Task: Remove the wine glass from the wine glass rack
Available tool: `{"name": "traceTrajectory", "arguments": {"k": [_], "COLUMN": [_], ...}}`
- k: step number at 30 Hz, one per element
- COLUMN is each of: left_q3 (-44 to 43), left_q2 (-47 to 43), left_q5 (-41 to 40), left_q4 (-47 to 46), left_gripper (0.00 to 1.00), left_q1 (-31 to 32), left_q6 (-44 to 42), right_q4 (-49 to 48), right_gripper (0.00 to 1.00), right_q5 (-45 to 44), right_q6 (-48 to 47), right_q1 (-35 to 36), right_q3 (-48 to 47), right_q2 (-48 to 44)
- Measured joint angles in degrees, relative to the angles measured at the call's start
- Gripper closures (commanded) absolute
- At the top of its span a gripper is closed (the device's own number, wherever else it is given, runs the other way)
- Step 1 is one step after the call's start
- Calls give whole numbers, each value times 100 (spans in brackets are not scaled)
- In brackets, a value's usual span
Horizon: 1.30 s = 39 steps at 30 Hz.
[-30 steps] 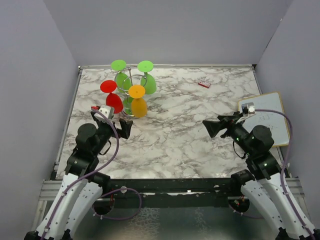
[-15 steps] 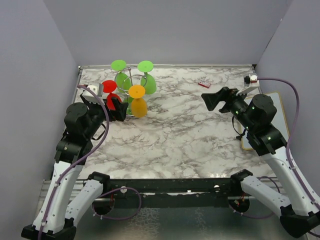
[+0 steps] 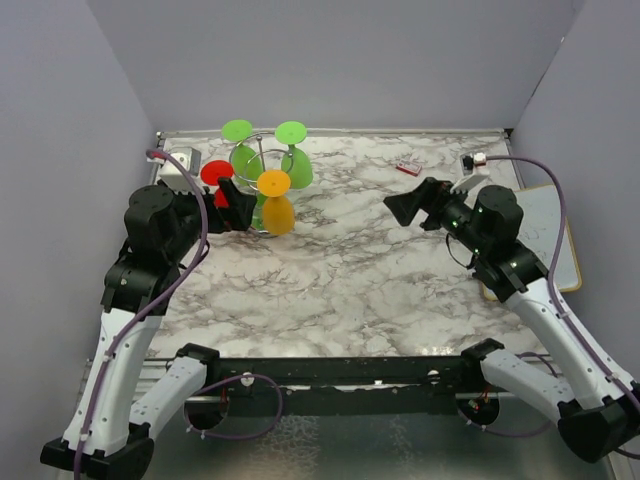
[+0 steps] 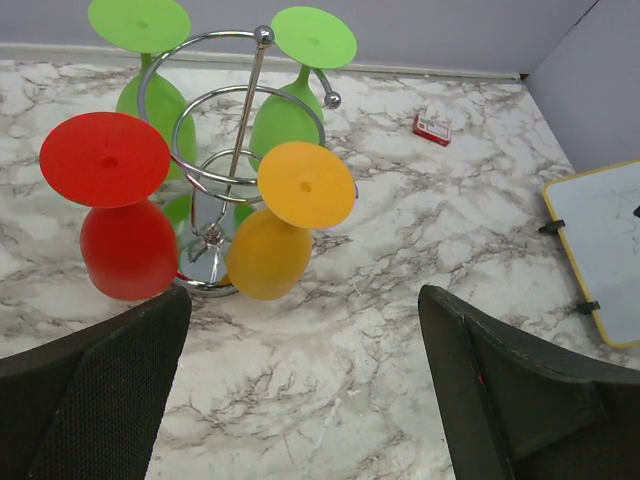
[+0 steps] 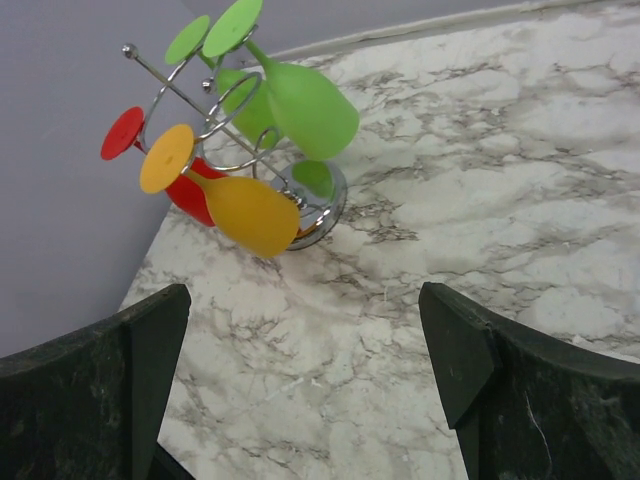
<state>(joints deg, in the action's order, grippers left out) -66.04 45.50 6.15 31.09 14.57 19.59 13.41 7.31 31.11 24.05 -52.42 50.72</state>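
Both aloft over the table [image 3: 350,280], left arm [image 3: 150,240] and right arm [image 3: 505,255], fingers [image 4: 90,400] apart, facing the wine glass rack [image 4: 203,268].

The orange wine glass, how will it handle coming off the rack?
The orange wine glass looks opaque and matte, so probably light plastic, not brittle. Hanging foot-up on the rack, it may snag the wire or swing.
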Motion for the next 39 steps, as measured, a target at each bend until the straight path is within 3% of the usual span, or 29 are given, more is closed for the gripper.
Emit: {"name": "traceTrajectory", "arguments": {"k": [7,12,17,21,29,39], "left_q3": [-107,-33,293,625,1088,1147], "left_q2": [367,518,682,800,1047,1497], "left_q5": [251,367,367,361,251,151], "left_q4": [140,133,-129,-481,-1364,-1926], "left_gripper": [3,14,29,37,43,52], "left_q1": [-26,-26,-26,-26,-59,-208], "left_q6": [431,994,1725,2299,3220,3646], "right_q4": [-651,-1091,-1440,-1493,-1305,-1169], "right_gripper": [1,1,1,1,1,1], "right_q5": [1014,1779,2118,2142,1620,774], "right_q6": [752,1401,1775,1808,1755,1563], "right_q1": [2,22,26,33,33,33], "right_q3": [-2,0,116,271,328,752], "right_q2": [970,1622,1582,1285,507,-345]}}
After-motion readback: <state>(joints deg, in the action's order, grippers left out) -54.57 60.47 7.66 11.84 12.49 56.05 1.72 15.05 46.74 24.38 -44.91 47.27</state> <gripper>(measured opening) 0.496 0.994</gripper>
